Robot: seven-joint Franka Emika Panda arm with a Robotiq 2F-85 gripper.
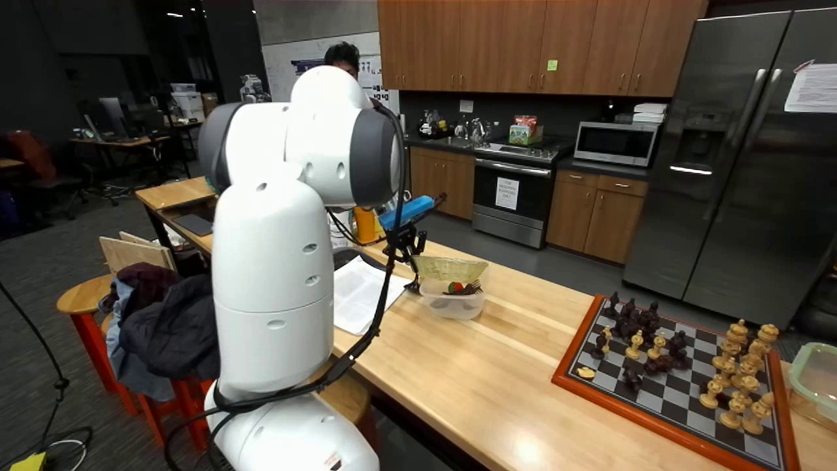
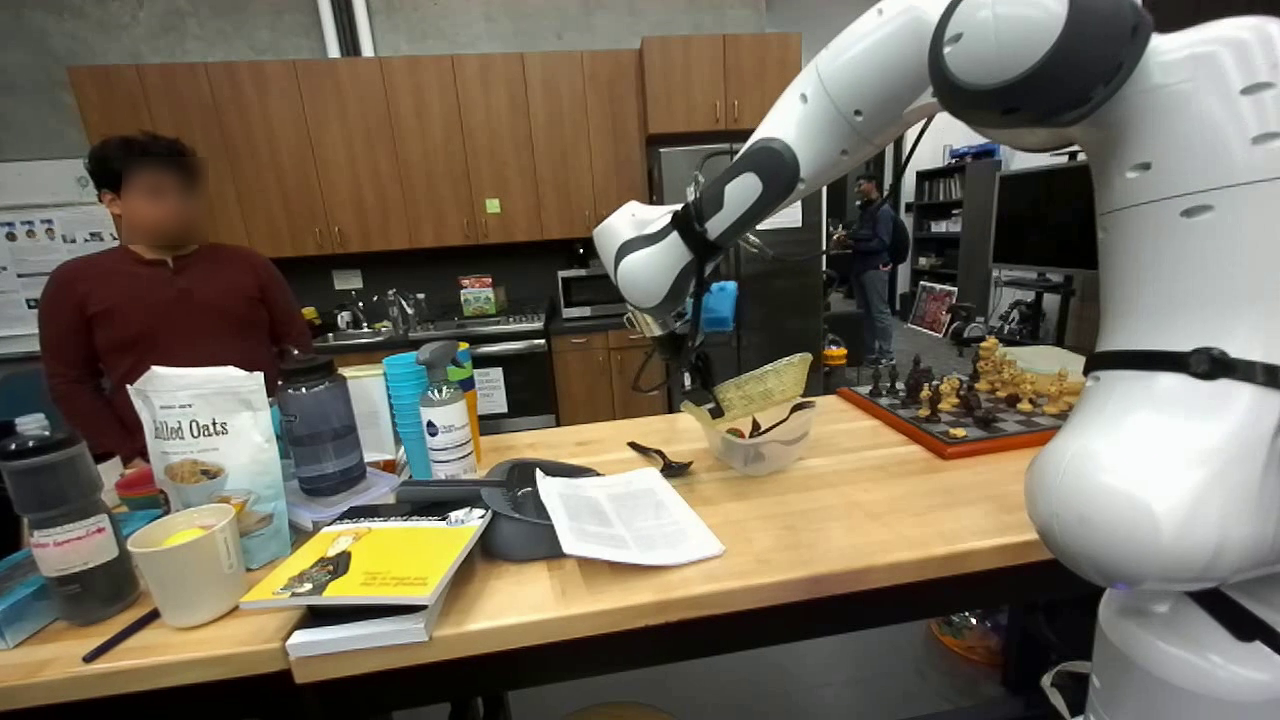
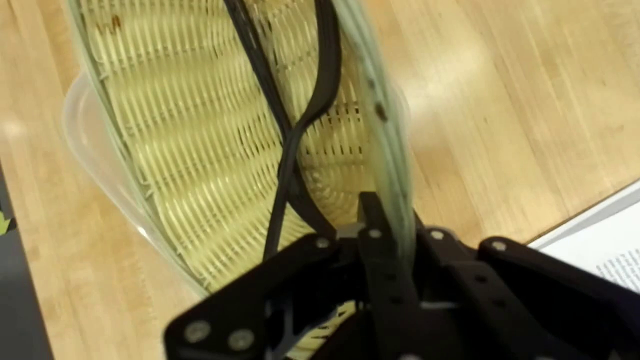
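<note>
right of a black spoon [image 2: 662,461], the gripper [image 2: 706,400], clamped nearly closed on one edge of the wicker basket [image 2: 768,386] tilted over a clear tub [image 2: 762,459], could let uneven weight twist it and spill the crossed utensils [image 3: 290,145].

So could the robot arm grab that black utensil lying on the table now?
Probably not yet: its gripper appears shut on the rim of the basket, so it's occupied. The utensil lies uncovered beside the clear container.
</note>
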